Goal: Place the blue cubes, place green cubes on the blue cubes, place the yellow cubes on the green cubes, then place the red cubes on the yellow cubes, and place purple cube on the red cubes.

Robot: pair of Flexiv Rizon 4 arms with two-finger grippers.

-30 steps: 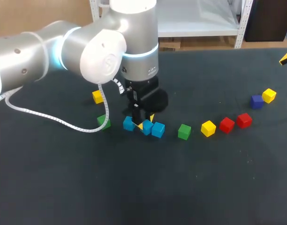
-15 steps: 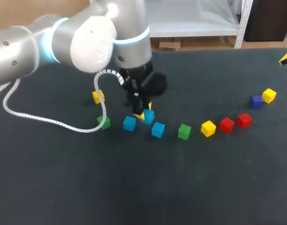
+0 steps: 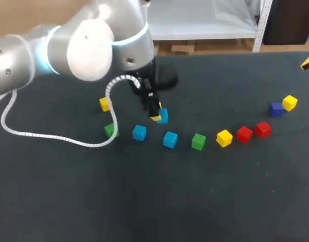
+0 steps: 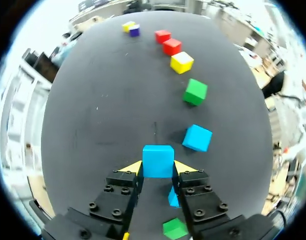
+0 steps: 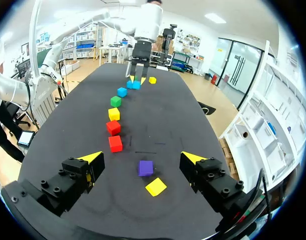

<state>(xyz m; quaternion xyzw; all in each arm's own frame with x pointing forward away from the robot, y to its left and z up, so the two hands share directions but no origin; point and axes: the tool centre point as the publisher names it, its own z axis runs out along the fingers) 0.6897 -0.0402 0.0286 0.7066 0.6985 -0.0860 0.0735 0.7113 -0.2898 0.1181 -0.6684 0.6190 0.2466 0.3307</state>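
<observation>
- You work on a dark table (image 3: 159, 201) with a flat cloth, and small coloured cubes are spread over it.
- Your left gripper (image 4: 157, 167) is closed to the width of one cube. Both yellow tips press the held blue cube (image 4: 158, 161) from two sides, and the cube seems lifted a little off the cloth.
- Just ahead of this gripper, slightly to one side, lies a second blue cube (image 4: 197, 138). Farther ahead follow a green cube (image 4: 195, 92), a yellow cube (image 4: 181, 62), a first red cube (image 4: 171, 46) and a second red cube (image 4: 162, 35).
- Under the left gripper, on the cloth, you can see a third blue cube (image 4: 172, 197) and a second green cube (image 4: 174, 228).
- Your right gripper (image 5: 142, 159) is wide open and holds nothing. The purple cube (image 5: 146, 167) lies on the cloth between its fingers, and a far yellow cube (image 5: 156, 186) lies just beside it.
- The head view shows only parts of both yellow tips of the right gripper at the picture's right edge. Only the right wrist view shows how far open it is.
- In the head view the held cube partly hides one left fingertip, while the left wrist view shows both tips on it.
</observation>
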